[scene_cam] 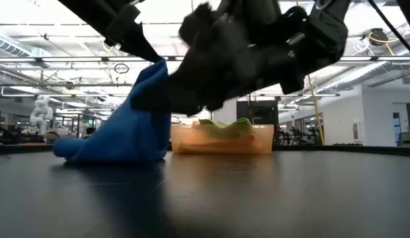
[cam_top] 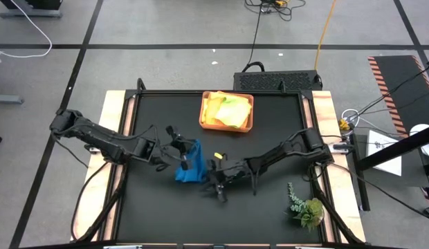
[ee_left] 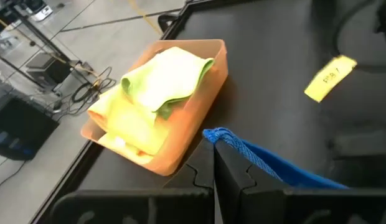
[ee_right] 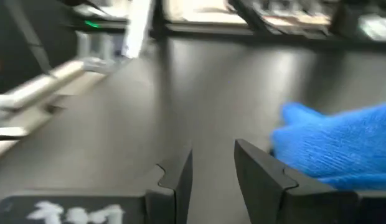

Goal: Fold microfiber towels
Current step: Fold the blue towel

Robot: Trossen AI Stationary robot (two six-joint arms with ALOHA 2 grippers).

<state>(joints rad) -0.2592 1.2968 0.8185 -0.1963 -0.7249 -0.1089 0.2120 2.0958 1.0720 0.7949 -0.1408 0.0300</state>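
Right end effector (cam_top: 216,181): we see its fingers slightly parted, empty, just beside the blue towel (cam_top: 189,164) | left end effector (cam_top: 181,153): pinched shut on that towel's corner (peak pointing up, rest trailing on the bench (cam_top: 270,214)) | farther back: tray (cam_top: 227,126) with yellow and lime towels (cam_top: 227,109).

Right gripper (ee_right: 213,167) low over the black table (ee_right: 199,93). Fingers (ee_right: 177,177) parted, a narrow gap between them, nothing in it. Blue towel (ee_right: 342,149) bunched on the table just beside one finger, its near edge touching or nearly touching that finger; cannot tell which. Far side: pale table edge (ee_right: 199,12), blurred. A slanted silver bar (ee_right: 50,78) beyond the table surface, blurred too.
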